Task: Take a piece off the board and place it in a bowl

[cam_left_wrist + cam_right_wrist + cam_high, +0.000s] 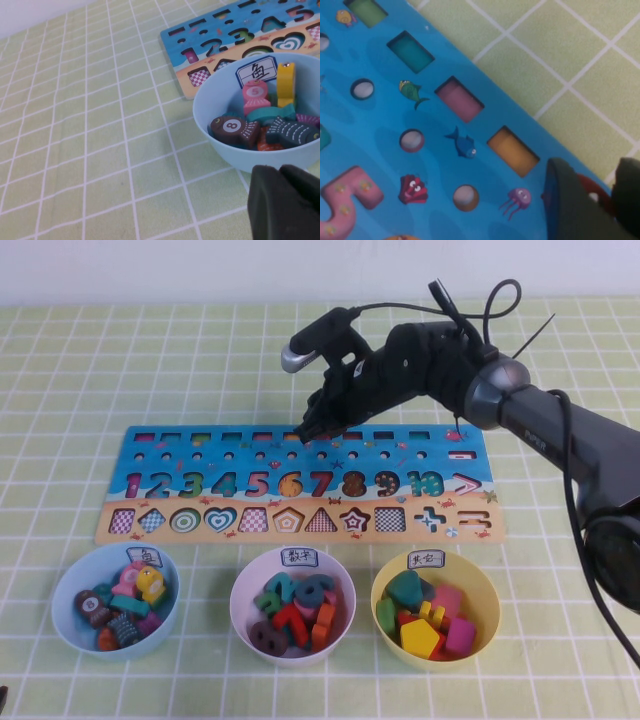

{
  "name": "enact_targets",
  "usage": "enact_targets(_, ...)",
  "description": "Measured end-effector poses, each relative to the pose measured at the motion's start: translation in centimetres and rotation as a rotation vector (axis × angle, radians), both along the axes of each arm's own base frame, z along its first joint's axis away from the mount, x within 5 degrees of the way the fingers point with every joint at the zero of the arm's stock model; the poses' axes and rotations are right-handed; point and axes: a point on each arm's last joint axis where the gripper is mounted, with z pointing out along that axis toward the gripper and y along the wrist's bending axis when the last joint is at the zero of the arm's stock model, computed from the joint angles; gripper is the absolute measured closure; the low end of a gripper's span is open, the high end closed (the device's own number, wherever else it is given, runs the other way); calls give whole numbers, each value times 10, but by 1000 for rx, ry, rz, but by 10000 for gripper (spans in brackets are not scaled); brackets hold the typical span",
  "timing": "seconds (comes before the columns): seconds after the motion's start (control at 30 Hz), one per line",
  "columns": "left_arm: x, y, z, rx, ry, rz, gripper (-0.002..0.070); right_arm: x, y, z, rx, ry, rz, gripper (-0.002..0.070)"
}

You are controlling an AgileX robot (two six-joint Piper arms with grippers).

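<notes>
The board [200,455] lies across the middle of the table, blue above and tan below. My right gripper [305,430] is down on its upper row of slots, near the middle. In the right wrist view its fingers [570,200] close on both sides of the piece [585,184], a small red block with a pale round mark, at the board's far edge [445,150]. The light blue bowl [70,625] stands front left with several fish pieces in it. My left gripper [280,172] is shut and empty, low beside that bowl [215,100].
A white bowl [245,585] of number pieces and a yellow bowl [480,585] of shape pieces stand in front of the board. Several slots [460,97] in the board's upper row are open. The right arm [520,410] reaches in from the right.
</notes>
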Motion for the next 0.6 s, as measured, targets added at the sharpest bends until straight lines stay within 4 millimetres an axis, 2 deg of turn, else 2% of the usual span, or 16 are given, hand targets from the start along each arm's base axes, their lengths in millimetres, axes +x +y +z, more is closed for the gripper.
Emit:
enact_targets(0.27, 0, 0, 0, 0, 0, 0, 680, 0, 0, 0, -4, -2, 1, 512)
enact_targets(0.43, 0, 0, 0, 0, 0, 0, 680, -3, -2, 9, -13, -4, 9, 519)
enact_targets(0.53, 0, 0, 0, 0, 0, 0, 680, -3, -2, 27, 2, -29, 13, 625)
enact_targets(0.6, 0, 0, 0, 0, 0, 0, 680, -4, -2, 40, 12, -46, 17, 664)
